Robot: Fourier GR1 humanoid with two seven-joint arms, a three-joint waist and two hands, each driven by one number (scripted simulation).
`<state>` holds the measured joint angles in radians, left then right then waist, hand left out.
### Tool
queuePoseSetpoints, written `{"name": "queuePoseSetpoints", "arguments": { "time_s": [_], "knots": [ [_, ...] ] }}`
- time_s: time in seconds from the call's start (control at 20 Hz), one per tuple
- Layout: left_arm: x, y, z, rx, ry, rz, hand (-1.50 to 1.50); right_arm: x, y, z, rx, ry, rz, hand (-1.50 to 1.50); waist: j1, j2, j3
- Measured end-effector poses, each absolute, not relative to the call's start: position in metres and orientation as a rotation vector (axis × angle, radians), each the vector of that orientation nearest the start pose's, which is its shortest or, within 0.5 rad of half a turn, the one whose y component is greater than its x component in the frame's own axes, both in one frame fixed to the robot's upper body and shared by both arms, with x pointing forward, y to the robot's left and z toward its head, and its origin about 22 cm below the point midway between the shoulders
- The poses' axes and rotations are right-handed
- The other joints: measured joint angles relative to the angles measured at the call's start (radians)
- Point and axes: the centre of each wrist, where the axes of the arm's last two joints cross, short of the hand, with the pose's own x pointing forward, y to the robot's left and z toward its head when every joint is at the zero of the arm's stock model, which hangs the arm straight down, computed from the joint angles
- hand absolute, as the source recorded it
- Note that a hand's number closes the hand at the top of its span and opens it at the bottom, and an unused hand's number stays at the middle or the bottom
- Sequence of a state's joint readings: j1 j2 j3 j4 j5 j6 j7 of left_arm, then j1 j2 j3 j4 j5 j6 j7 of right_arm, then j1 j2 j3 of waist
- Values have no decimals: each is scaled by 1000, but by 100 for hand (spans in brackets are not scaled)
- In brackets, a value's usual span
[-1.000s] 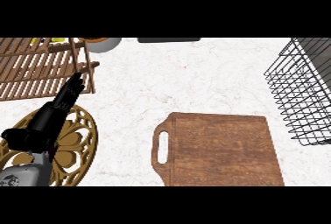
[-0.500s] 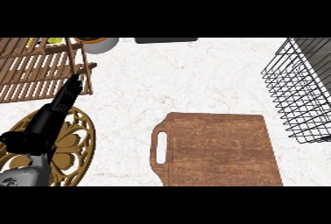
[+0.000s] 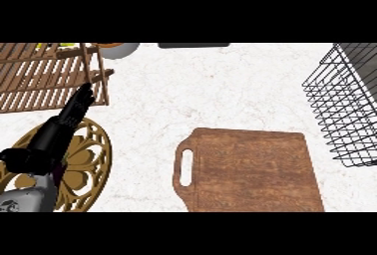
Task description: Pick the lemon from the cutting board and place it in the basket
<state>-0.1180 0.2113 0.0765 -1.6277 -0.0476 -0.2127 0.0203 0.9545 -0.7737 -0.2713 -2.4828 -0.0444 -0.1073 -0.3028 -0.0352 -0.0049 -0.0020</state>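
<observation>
One hand in view: the left hand (image 3: 70, 115), lower left, fingers stretched out straight toward the wooden slatted rack (image 3: 44, 74), holding nothing. It hangs over a round gold trivet (image 3: 87, 164).
Right hand: doesn't show anywhere, so can't say what it's doing.
Lemon: honestly can't find it. The cutting board (image 3: 250, 172) has nothing on it, just bare wood and the handle slot on its left side. There's a tiny yellow-green bit at the top edge above the rack, next to a pale bowl (image 3: 121, 49), but it's too small to call.
Basket: black wire basket (image 3: 350, 107) at the right edge of the surface, just beside the board's far right corner. What's inside it is mostly cut off.
How a lemon should handle (my guess): light, stiff enough not to squash, waxy rind so a bit slippery, and it rolls.
Where to take it: around the fat middle, fingers one side and thumb opposite, not by the pointy ends.
Task status: could already be done or the lemon could be somewhere off view, can't tell.
</observation>
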Motion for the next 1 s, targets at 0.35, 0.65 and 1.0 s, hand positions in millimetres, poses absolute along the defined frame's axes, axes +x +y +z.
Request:
{"name": "queuePoseSetpoints", "arguments": {
  "time_s": [0.35, 0.65, 1.0],
  "knots": [
    [278, 271, 63, 54, -1690, -381, 0, 87, -343, 197, -720, -1772, 676, 150, 31, 7, 0],
    [281, 260, 60, 29, -1698, -400, 0, 122, -357, 224, -747, -1784, 458, 150, 55, 11, 0],
    [286, 264, 60, 18, -1697, -397, 0, 173, -388, 261, -782, -1783, 261, 150, 62, 12, 1]
  ]
}}
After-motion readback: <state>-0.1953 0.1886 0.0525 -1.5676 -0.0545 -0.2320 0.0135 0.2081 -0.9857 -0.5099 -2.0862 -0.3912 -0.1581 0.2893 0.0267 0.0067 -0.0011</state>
